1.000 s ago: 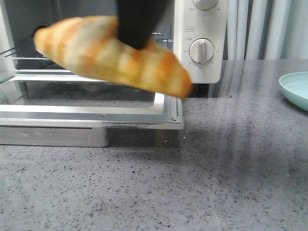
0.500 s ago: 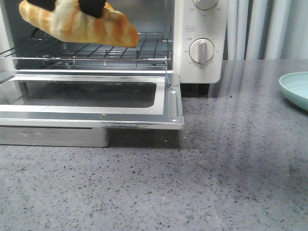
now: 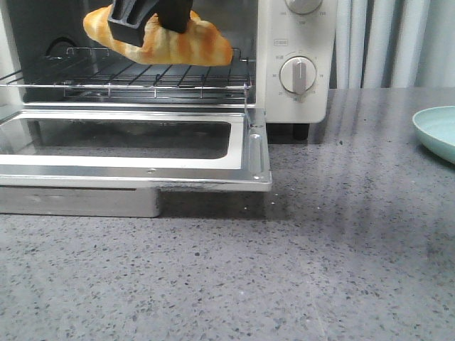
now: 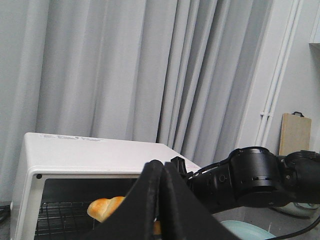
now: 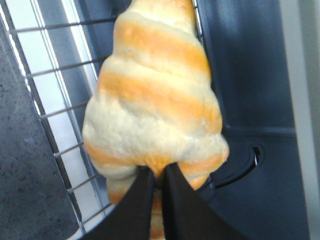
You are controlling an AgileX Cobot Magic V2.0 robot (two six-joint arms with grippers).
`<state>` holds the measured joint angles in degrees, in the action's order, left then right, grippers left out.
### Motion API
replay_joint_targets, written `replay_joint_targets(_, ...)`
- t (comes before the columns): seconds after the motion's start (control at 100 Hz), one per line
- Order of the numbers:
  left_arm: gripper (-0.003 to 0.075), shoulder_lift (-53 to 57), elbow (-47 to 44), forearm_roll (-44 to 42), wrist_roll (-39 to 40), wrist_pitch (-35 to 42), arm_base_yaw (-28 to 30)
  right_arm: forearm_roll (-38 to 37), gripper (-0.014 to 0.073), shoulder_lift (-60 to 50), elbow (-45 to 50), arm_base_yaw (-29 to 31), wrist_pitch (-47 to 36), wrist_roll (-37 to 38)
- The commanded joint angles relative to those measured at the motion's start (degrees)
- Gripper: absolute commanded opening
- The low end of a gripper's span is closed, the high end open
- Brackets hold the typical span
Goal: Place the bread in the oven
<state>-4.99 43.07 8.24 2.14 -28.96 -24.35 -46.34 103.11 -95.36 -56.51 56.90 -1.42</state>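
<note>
The bread [image 3: 186, 44], a golden-orange loaf with pale stripes, hangs tilted just above the wire rack [image 3: 142, 77] inside the open cream-white oven [image 3: 295, 42]. My right gripper [image 3: 151, 19] comes down from above and is shut on the loaf's middle. In the right wrist view the bread [image 5: 155, 100] bulges out from between the black fingers of my right gripper [image 5: 159, 175], with the rack [image 5: 55, 100] under it. My left gripper [image 4: 163, 167] is raised well away from the oven [image 4: 90, 155], shut with nothing in it. Past it I see one end of the bread [image 4: 102, 207].
The oven's glass door [image 3: 249, 153] lies folded down flat toward me over the grey speckled counter [image 3: 320, 270]. A pale green plate [image 3: 437, 131] sits at the right edge. Dial knobs [image 3: 298, 74] are on the oven's right panel. Curtains hang behind.
The right gripper has carried the bread from in front of the open door up and back into the oven cavity, then a little to the right over the rack.
</note>
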Motion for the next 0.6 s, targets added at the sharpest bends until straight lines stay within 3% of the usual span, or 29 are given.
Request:
replay_joint_targets(0.0, -0.0021, -1.0, 1.4, 0.7, 0.0, 3.7, 0.1, -3.4, 0.0052, -2.6, -2.2, 0.2, -4.0, -0.1)
replay_joint_targets(0.1, -0.0021, -1.0, 1.4, 0.7, 0.0, 3.2, 0.1, -3.4, 0.0332, -2.6, -2.2, 0.4, -5.5, 0.1)
replay_joint_targets(0.18, -0.0021, -1.0, 1.4, 0.6, 0.0, 3.1, 0.1, -3.4, 0.0456, -2.6, -2.2, 0.7, -5.8, 1.4)
replay_joint_targets(0.39, -0.0022, -0.9, 1.4, -2.3, 0.0, 1.9, 0.1, -3.4, 0.0472, -2.6, -2.4, 0.3, -5.0, 1.4)
replay_joint_targets(0.59, -0.0022, 2.2, 1.4, -6.8, 0.0, -2.7, 0.1, -3.4, 0.0472, -2.7, -3.6, -3.9, -1.4, 1.4)
